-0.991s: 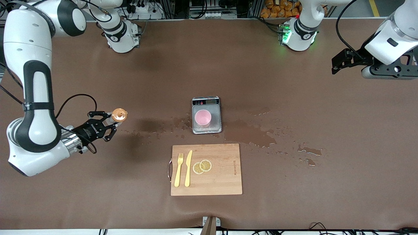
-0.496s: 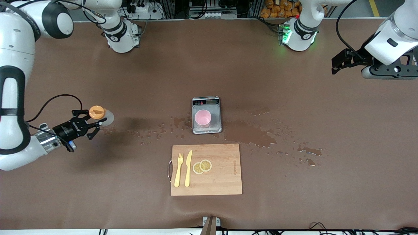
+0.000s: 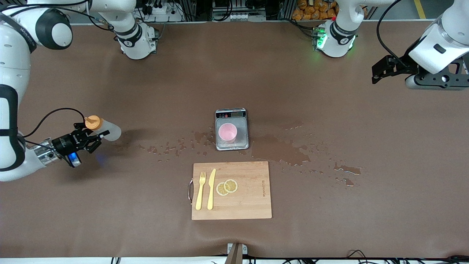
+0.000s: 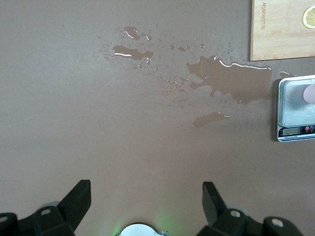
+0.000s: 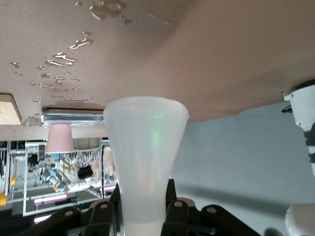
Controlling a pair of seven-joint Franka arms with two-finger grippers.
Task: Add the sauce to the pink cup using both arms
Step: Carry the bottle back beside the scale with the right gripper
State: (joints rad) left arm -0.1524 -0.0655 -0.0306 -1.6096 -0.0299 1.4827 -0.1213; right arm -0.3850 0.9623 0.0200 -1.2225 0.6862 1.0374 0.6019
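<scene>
In the left wrist view the pink cup (image 4: 310,93) is cut off at the edge; the scale (image 3: 231,129) display seems too small to read.

no readable text anywhere, only a faint illegible mark on the cutting board (image 3: 231,190)

Pink cup (image 3: 227,132) on grey scale (image 3: 231,129); orange-capped whitish sauce bottle (image 3: 103,128); yellow fork (image 3: 200,191) and knife (image 3: 211,189) on tan board (image 3: 249,190).
</scene>
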